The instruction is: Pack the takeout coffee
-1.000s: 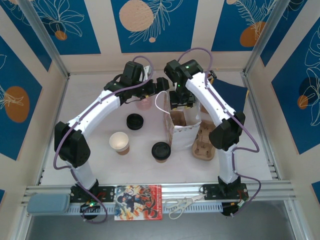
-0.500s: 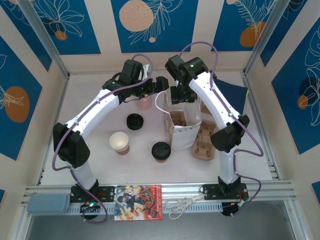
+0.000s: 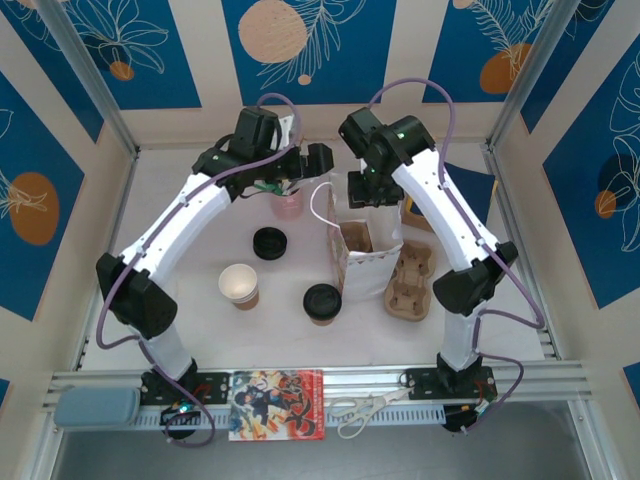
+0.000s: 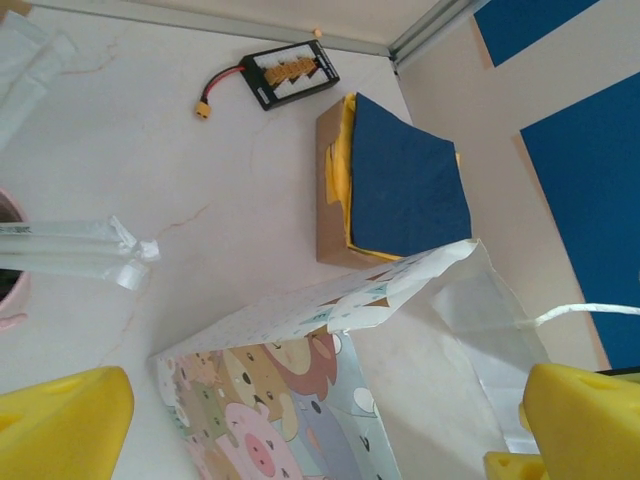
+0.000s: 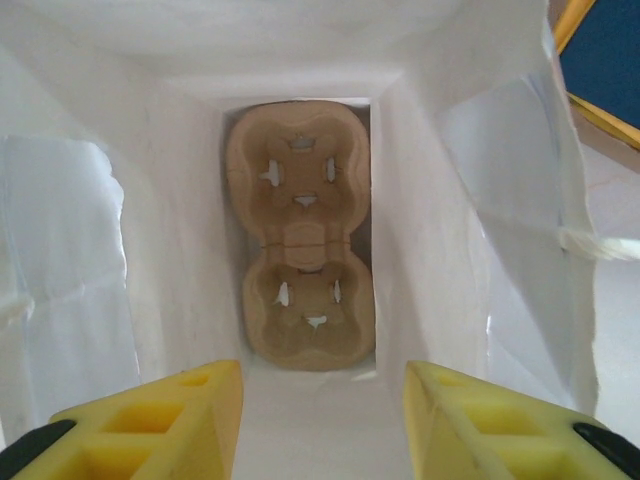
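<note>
Top external view: the paper cup [image 3: 239, 285] stands upright and empty on the table [image 3: 179, 174], left of the middle and toward the near edge, well apart from both arms. One black lid [image 3: 269, 243] lies behind it. A second lid [image 3: 322, 302] sits on a brown cup to its right, just beside the paper bag [image 3: 368, 258], which stands open mid-table. A cup tray [image 5: 300, 240] lies flat in the bag's bottom, and another tray [image 3: 410, 280] rests against the bag's right side.

The right gripper [image 5: 322, 385] hangs over the bag's mouth, fingers partly apart with nothing between them. The left gripper [image 4: 325, 400] is spread wide and empty beside a pink cup [image 3: 288, 205] holding wrapped straws [image 4: 70, 248]. Blue napkins [image 4: 400, 185] sit near the far right corner. The bag's outside shows cartoon animals, its small print too blurred to read.
</note>
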